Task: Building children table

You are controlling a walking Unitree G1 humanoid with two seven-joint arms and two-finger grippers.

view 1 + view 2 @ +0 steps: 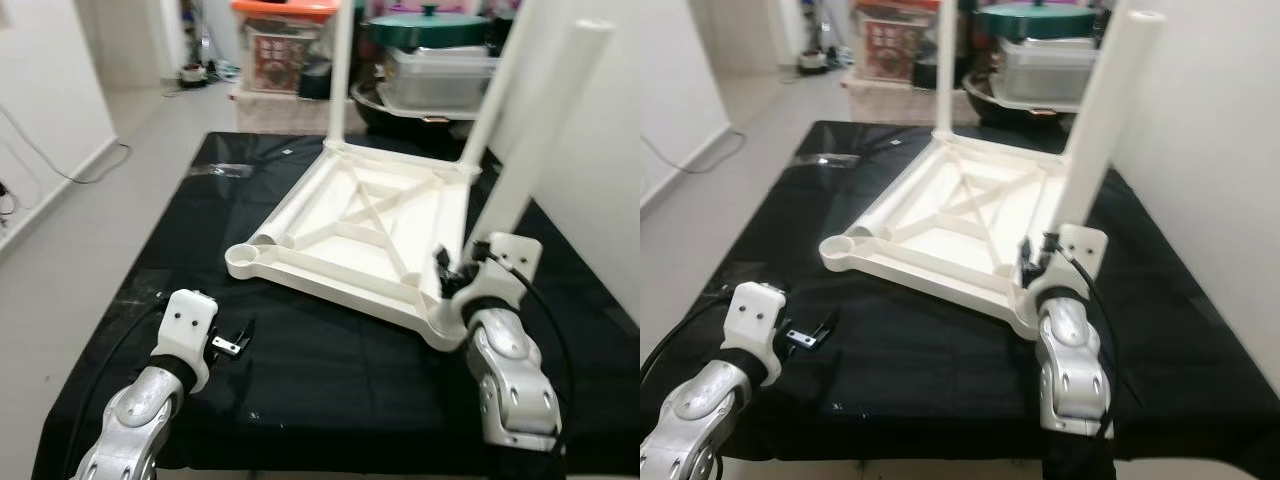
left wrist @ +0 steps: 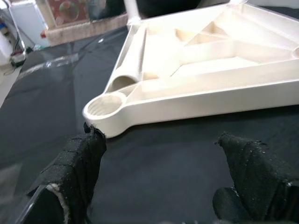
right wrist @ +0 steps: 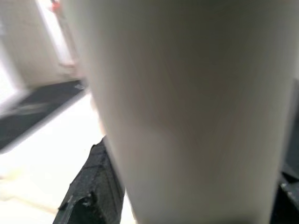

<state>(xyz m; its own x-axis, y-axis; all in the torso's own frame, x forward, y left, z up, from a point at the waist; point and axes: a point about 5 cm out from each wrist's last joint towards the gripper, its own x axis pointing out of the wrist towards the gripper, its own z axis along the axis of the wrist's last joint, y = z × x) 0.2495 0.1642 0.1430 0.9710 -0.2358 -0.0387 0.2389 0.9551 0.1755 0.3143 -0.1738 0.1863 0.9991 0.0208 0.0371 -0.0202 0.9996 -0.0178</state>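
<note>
A white plastic children's table top [image 1: 360, 235] lies upside down on the black-covered table [image 1: 330, 370]. Two white legs stand upright in its far corners, one on the left [image 1: 340, 70] and one on the right [image 1: 495, 85]. A third leg [image 1: 545, 130] rises, tilted, from the near right corner, and my right gripper [image 1: 455, 272] is shut around its base; its fingers [image 3: 91, 191] flank the leg [image 3: 187, 107]. The near left socket [image 2: 105, 106] holds no leg. My left gripper [image 2: 161, 140] is open just in front of that socket, low over the cloth, also seen from above [image 1: 238, 342].
Behind the table stand storage boxes [image 1: 285, 50], a green-lidded pot [image 1: 430, 25] and a grey basin [image 1: 440, 75]. A small clear bag [image 1: 225, 170] lies on the cloth at the far left. Bare floor [image 1: 70, 240] runs along the left, and a wall [image 1: 610, 150] on the right.
</note>
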